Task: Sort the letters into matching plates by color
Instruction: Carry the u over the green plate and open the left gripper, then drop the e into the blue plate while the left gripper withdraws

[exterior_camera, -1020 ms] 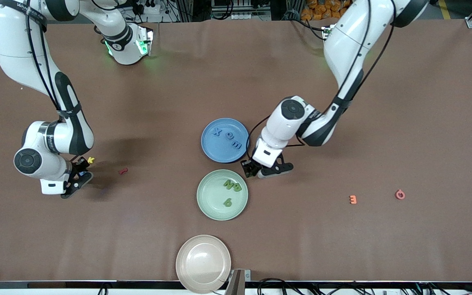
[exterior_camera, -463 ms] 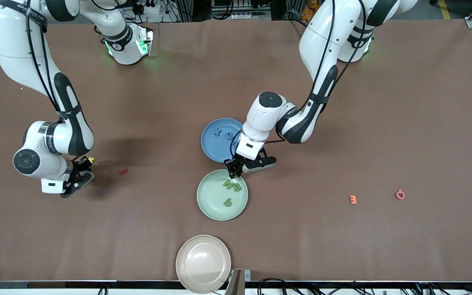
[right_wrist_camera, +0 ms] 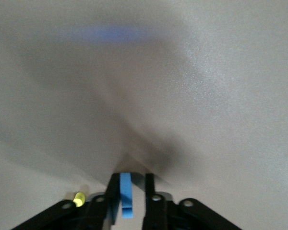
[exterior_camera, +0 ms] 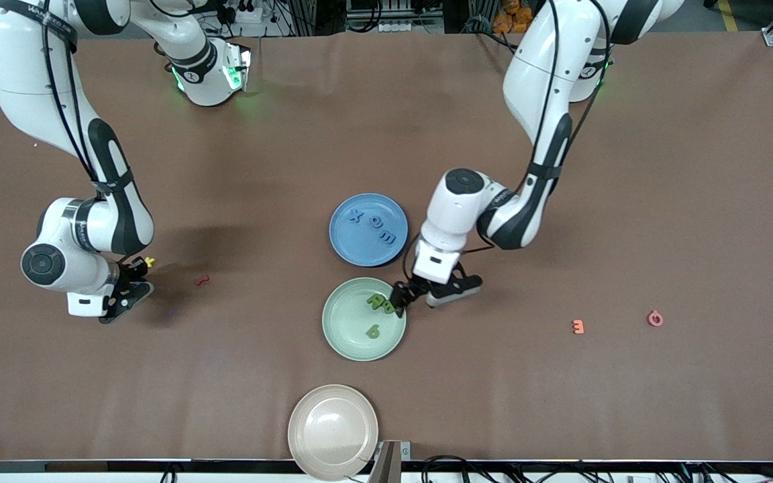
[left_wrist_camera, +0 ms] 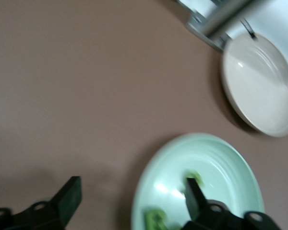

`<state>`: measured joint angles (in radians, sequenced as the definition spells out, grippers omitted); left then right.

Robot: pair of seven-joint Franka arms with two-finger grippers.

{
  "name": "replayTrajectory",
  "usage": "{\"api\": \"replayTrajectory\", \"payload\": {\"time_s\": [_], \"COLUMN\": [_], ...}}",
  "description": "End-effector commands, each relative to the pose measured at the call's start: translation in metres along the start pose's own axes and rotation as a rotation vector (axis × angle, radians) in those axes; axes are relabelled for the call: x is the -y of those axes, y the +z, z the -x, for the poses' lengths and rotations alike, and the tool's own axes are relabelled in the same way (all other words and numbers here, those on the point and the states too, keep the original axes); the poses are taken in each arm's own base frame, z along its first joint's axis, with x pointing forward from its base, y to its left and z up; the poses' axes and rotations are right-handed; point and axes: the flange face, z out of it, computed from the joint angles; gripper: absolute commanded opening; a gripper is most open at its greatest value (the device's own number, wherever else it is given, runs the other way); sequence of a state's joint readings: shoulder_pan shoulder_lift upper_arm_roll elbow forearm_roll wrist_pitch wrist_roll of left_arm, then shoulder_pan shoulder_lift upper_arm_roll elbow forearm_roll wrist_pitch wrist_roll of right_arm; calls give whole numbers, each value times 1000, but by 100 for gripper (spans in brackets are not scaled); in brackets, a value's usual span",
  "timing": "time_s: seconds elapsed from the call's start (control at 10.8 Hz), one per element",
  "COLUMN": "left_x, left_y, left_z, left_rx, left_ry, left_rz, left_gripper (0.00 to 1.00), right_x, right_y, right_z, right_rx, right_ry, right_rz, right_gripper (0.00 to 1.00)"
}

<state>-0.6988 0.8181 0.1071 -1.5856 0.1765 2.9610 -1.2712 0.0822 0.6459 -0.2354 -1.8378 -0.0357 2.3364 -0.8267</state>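
Letters: your left gripper (exterior_camera: 398, 303) hangs spread wide and empty over the green plate (exterior_camera: 353, 335), where green ones lie. Your right gripper (right_wrist_camera: 131, 191) is closing on a blue letter (right_wrist_camera: 126, 194) low over the counter (exterior_camera: 259, 147) (carry it to the blue plate (exterior_camera: 359, 247) next).

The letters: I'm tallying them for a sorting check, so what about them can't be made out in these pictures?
- Green plate: the left gripper, open, covers part of the green letters in the front view; the left wrist view blurs them.
- Right gripper: it is closing on a blue letter, seen edge-on, shape unreadable; hidden in the front view.
- Yellow letter: too small to read.
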Motion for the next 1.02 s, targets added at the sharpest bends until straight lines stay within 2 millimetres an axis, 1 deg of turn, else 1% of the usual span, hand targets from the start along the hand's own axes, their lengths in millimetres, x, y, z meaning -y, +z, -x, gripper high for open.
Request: {"api": "replayTrajectory", "payload": {"time_s": [0.0, 0.09, 0.19, 0.28, 0.37, 0.46, 0.56, 0.65, 0.83, 0.93], "left_x": [74, 96, 117, 144, 175, 201, 219, 230, 242, 250], "left_y": [1, -4, -12, -22, -32, -45, -58, -68, -91, -106], "left_z": [-71, -88, -105, -116, -125, -133, -126, -114, -99, -97], "left_rx": [10, 30, 58, 120, 181, 213, 244, 265, 275, 273], "left_ry": [98, 119, 141, 173, 225, 240, 228, 214, 219, 219], "left_rz": [-173, -218, -252, -299, -327, -332, -337, -347, -365, -373], "left_gripper": [100, 100, 100, 100, 100, 100, 100, 100, 100, 100], "right_x": [4, 4, 4, 6, 15, 23, 34, 51, 111, 143], "right_y": [5, 2, -2, -13, -33, -54, -74, -90, -114, -128], "right_z": [2, 2, 1, -6, -22, -35, -52, -66, -106, -128], "right_rx": [6, 10, 8, 2, 6, 17, 37, 50, 59, 67], "right_ry": [18, 18, 25, 43, 47, 94, 142, 198, 320, 388], "right_rz": [-29, -34, -48, -87, -138, -183, -201, -204, -250, -253], "right_gripper": [0, 0, 0, 0, 0, 0, 0, 0, 0, 0]}}
